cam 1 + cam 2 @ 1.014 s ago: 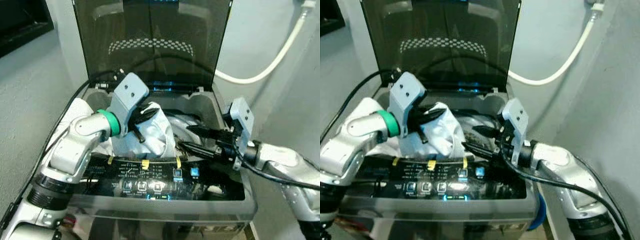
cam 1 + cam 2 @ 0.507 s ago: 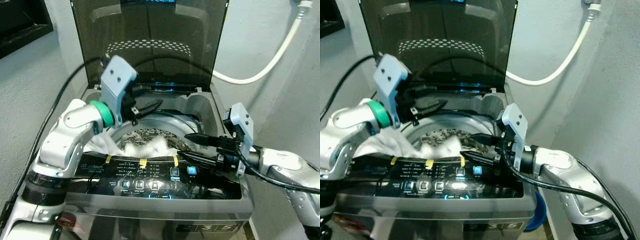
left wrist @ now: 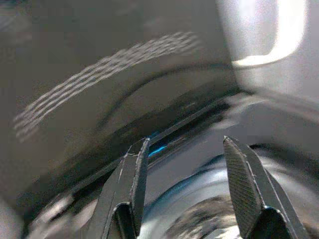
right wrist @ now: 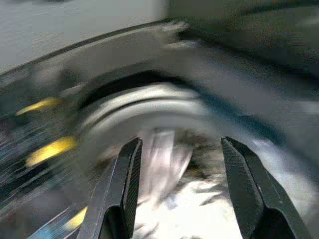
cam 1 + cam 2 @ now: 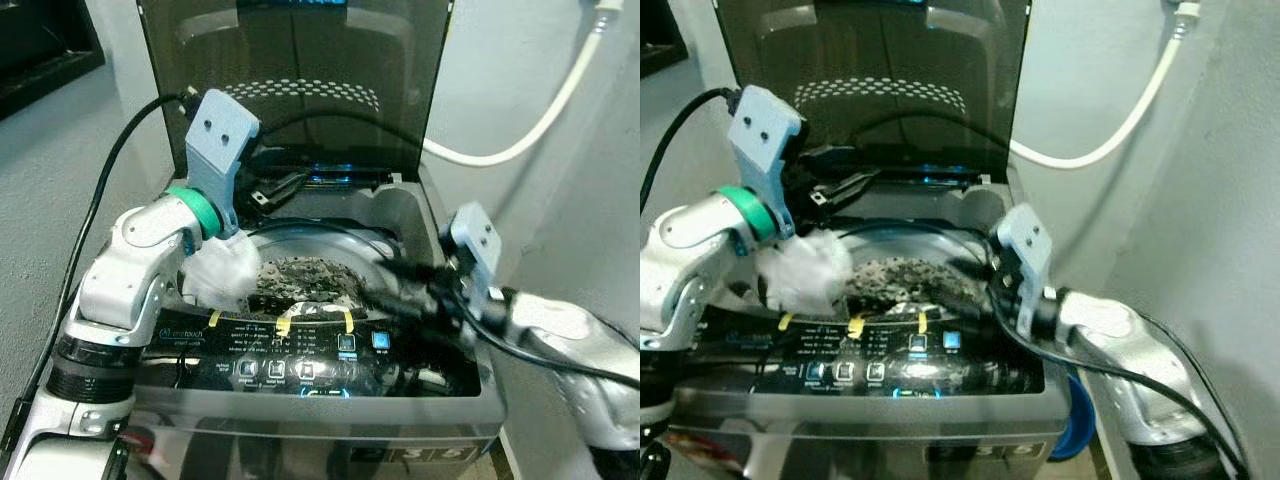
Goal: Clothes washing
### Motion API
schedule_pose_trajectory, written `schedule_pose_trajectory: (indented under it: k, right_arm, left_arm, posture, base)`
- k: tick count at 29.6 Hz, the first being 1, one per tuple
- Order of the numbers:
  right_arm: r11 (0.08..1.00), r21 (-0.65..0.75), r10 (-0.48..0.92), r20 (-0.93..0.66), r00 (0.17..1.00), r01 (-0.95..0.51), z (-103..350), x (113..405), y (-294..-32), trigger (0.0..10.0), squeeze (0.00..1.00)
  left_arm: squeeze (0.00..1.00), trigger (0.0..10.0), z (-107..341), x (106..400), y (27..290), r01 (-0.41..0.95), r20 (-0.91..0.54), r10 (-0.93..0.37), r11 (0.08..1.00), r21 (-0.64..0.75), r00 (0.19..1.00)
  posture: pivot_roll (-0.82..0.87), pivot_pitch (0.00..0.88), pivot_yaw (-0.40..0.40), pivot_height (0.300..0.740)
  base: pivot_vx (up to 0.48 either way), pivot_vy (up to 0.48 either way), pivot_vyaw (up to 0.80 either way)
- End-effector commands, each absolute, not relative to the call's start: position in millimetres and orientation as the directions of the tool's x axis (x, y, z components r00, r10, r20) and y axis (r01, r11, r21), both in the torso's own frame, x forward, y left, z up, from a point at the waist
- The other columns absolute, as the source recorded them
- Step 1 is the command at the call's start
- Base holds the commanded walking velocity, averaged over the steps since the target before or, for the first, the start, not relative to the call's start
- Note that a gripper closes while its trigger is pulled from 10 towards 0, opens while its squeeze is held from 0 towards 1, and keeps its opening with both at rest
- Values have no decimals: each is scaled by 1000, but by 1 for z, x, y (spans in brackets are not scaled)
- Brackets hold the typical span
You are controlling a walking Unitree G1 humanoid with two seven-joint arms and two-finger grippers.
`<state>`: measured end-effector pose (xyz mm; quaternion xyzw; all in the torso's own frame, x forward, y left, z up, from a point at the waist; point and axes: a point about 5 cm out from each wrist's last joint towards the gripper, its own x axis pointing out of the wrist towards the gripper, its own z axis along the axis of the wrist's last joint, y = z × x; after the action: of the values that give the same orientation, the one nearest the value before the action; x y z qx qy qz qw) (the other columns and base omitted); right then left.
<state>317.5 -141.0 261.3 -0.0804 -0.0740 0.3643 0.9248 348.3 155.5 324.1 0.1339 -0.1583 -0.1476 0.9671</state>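
my left gripper (image 3: 182, 191) is spread and empty, lifted to the far left of the washer (image 5: 440, 390). a second ago it clutched the white cloth (image 5: 222, 275), which now lies on the drum's left rim. my right gripper (image 4: 182, 191), also spread, is over the drum's right side.

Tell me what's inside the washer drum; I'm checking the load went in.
Inside the washer drum lies a dark speckled garment, with white cloth bunched at the rim on the robot's left. Anything beneath them is covered. The left gripper hangs above with jaws open.
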Motion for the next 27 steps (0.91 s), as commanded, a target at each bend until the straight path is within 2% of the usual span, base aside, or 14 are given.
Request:
schedule_pose_trajectory:
  k: [1,3,5,6,9,12,13,15,27]
  right_arm:
    - [796,-192,601,143,787,-573,265,324,-145,10000,0]
    - [881,-113,474,255,843,-460,270,330,-144,10000,0]
    - [904,-89,426,287,858,-419,272,331,-144,10000,0]
    - [937,-122,348,301,888,-326,272,334,-144,10000,0]
    - [961,-136,272,291,917,-241,265,340,-140,10000,0]
    - [964,-140,259,292,921,-226,264,342,-138,10000,0]
    - [967,-84,255,295,921,-240,261,343,-134,10000,0]
    - [958,-73,285,333,899,-277,263,344,-123,10000,0]
    - [961,-117,276,377,884,-251,267,347,-120,10000,0]
  left_arm:
    - [0,10000,311,351,167,169,237,-233,951,260,943]
    - [0,10000,304,344,171,133,256,-185,969,208,949]
    - [0,10000,302,341,172,122,260,-170,974,189,951]
    - [0,10000,300,338,174,82,266,-128,981,178,955]
    - [0,10000,296,332,177,14,284,-57,989,149,957]
    - [0,10000,295,330,178,-5,290,-36,990,141,956]
    - [0,10000,292,328,175,-6,298,-25,995,102,954]
    - [0,10000,282,321,165,3,302,-29,996,87,953]
    - [0,10000,269,312,156,4,288,-19,999,53,957]
  posture:
    - [77,72,107,740]
    - [83,71,91,740]
    - [83,71,91,740]
    - [83,72,58,740]
    - [74,69,17,740]
    - [74,69,17,740]
    - [60,67,-12,740]
    - [43,67,-41,740]
    - [22,69,-54,740]
  base:
    - [0,0,0]
    - [0,0,0]
    - [0,0,0]
    - [0,0,0]
    - [0,0,0]
    - [0,0,0]
    - [0,0,0]
    - [0,0,0]
    - [0,0,0]
